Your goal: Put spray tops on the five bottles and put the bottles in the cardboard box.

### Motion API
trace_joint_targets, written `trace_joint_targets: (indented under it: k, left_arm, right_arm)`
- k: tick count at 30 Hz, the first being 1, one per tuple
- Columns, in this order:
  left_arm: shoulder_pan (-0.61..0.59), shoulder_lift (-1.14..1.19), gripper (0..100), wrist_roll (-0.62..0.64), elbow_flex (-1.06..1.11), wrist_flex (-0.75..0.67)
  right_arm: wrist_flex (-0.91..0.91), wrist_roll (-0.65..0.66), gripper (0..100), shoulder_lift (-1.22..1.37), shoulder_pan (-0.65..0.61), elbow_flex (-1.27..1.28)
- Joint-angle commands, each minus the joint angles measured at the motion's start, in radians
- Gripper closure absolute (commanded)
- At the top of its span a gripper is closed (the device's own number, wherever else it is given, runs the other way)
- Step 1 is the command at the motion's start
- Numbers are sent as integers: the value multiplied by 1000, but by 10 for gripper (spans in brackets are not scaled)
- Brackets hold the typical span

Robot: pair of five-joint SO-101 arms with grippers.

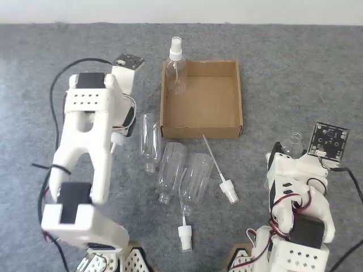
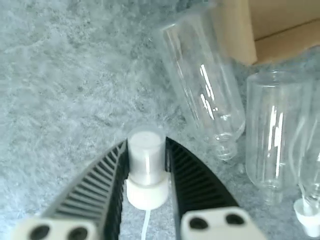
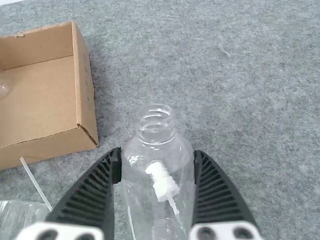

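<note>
My left gripper point(image 2: 146, 145) is shut on a white spray top point(image 2: 146, 167) just above the grey carpet; in the high view it hangs point(image 1: 117, 137) left of the lying bottles. At the right, my right gripper point(image 3: 156, 155) is shut on a clear bottle point(image 3: 157, 170) whose threaded neck point(image 1: 295, 139) is open. Three uncapped clear bottles point(image 1: 149, 141) point(image 1: 170, 170) point(image 1: 195, 180) lie in front of the cardboard box point(image 1: 232, 96). One bottle with a spray top point(image 1: 176, 65) stands in the box's far left corner.
Two loose spray tops lie on the carpet: one point(image 1: 229, 190) with its long tube pointing toward the box, another point(image 1: 185, 235) nearer the front. The box's corner point(image 3: 82, 95) lies close to my right gripper. Carpet to the far right is bare.
</note>
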Motion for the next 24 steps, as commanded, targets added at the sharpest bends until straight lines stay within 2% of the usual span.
trace_joint_targets:
  k: [1, 5, 10, 19, 24]
  left_arm:
    - [11, -152, 987, 11, 16, -23]
    - [11, -221, 987, 14, 39, -23]
    - [11, -305, 987, 64, 94, -86]
    - [3, -488, 987, 68, 157, -117]
    - [3, -577, 987, 71, 157, -115]
  right_arm:
    - [-27, 12, 947, -13, -8, -15]
    - [-27, 12, 947, -13, -19, -15]
    - [-28, 12, 947, -13, -94, -20]
    - [-150, 12, 947, -13, -114, -23]
    - [-162, 14, 947, -13, -205, -23]
